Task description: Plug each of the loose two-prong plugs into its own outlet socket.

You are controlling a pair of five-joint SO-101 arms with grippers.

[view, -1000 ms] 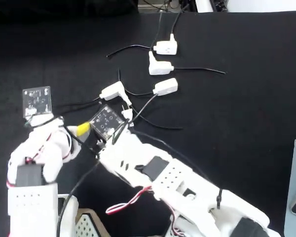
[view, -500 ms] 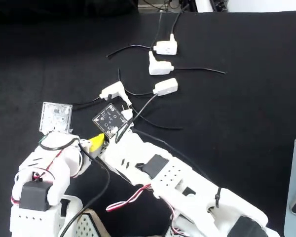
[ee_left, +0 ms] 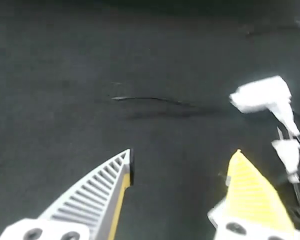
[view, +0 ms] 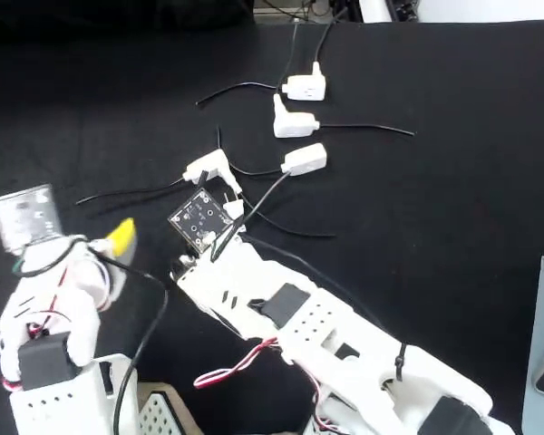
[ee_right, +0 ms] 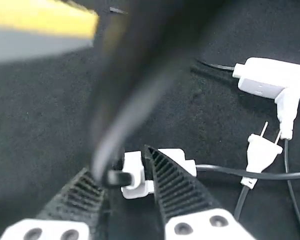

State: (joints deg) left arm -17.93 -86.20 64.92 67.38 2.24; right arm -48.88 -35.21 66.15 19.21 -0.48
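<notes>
The right gripper (ee_right: pixel 121 167) is drawn in tight on a white plug (ee_right: pixel 136 181), which is pinched between dark ribbed fingers (ee_right: pixel 170 180) just short of the nearest socket (ee_right: pixel 272 77). Beside that socket a second plug (ee_right: pixel 262 147) is seen lying loose, two thin prongs bared. The left gripper (ee_left: pixel 184 151) is spread wide and empty over open black table (ee_left: pixel 65 75), well apart from the socket.

Soft even light, faint shadows.
</notes>
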